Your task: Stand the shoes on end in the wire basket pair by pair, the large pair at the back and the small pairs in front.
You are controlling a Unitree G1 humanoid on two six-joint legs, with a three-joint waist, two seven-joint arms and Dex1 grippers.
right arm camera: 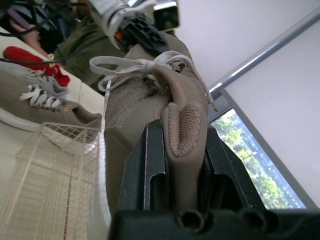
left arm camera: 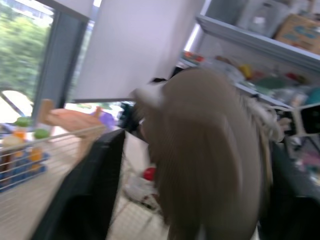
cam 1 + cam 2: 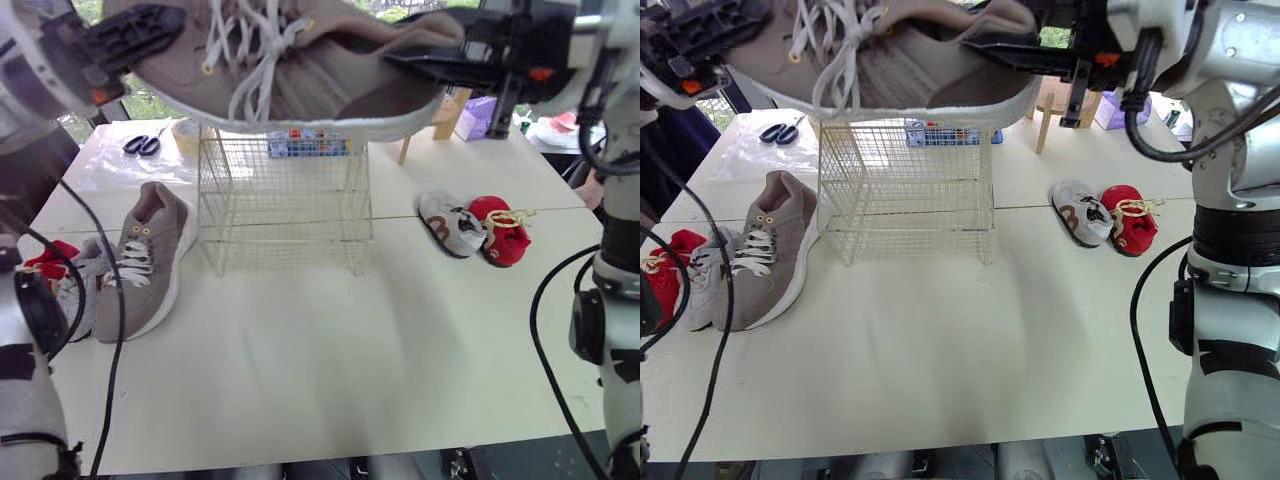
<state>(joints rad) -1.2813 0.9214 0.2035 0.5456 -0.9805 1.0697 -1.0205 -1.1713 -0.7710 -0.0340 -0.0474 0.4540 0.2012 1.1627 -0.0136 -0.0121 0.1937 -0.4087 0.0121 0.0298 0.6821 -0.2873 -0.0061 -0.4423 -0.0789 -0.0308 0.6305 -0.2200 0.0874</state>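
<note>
Tan shoe (image 3: 300, 75) hangs over wire basket (image 3: 285, 205), left gripper (image 3: 135, 40) closing on toe, right gripper (image 3: 432, 52) grasping heel.

Table (image 3: 330, 380) lies open before the wire basket (image 3: 285, 200) (grey shoe (image 3: 145, 265) beside it).

I've bright daylight from windows (image 1: 250, 150) beyond the table's (image 3: 330, 370) far edge, soft shadows; left wrist view blurred.
</note>
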